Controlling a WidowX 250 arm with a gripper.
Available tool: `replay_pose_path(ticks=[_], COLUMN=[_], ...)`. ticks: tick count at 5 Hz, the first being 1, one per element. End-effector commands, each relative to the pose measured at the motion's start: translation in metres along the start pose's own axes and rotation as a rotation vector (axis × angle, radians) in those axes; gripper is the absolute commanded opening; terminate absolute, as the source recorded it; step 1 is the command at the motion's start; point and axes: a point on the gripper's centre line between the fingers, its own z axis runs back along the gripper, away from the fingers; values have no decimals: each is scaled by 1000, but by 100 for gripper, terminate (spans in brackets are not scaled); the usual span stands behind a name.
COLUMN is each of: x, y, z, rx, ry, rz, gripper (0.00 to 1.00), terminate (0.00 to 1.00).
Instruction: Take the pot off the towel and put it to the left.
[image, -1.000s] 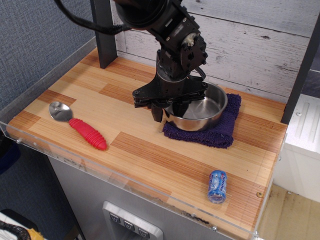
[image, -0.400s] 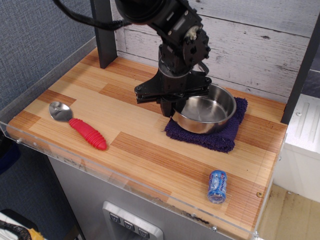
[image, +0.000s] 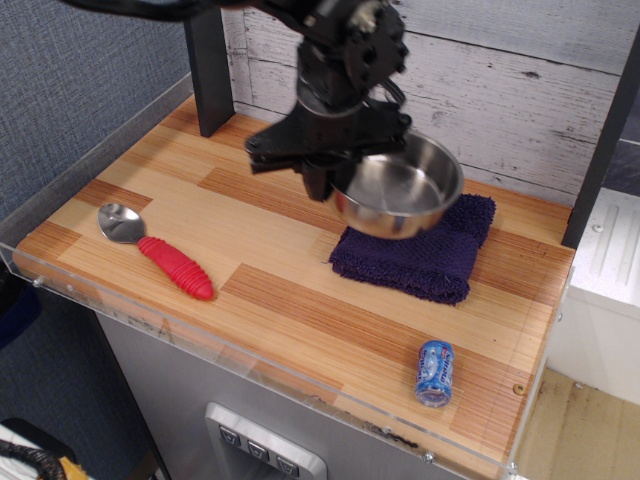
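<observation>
The shiny steel pot (image: 400, 190) hangs tilted in the air above the left part of the dark purple towel (image: 425, 255), clear of the cloth. My black gripper (image: 330, 185) is shut on the pot's left rim and holds it up. The towel lies flat on the wooden table toward the back right, mostly uncovered. The gripper's fingertips are partly hidden by the pot's rim and by motion blur.
A red-handled metal spoon (image: 160, 250) lies at the front left of the wooden table (image: 270, 290). A small blue can (image: 435, 372) lies near the front right edge. A dark post (image: 205, 65) stands at the back left. A clear rim runs along the table's front.
The pot has been lifted off the towel and carried up and slightly left with the gripper. The towel is now exposed and has shifted a little.
</observation>
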Motion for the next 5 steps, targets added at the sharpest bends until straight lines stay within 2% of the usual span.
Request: replay_pose_path(ticks=[1, 4, 5], x=[15, 58, 55], y=[44, 93, 104], z=[11, -14, -27], rx=[10, 134, 151], ry=[-70, -88, -76], rz=[185, 263, 289], gripper=[0, 0, 0], terminate=[0, 0, 0])
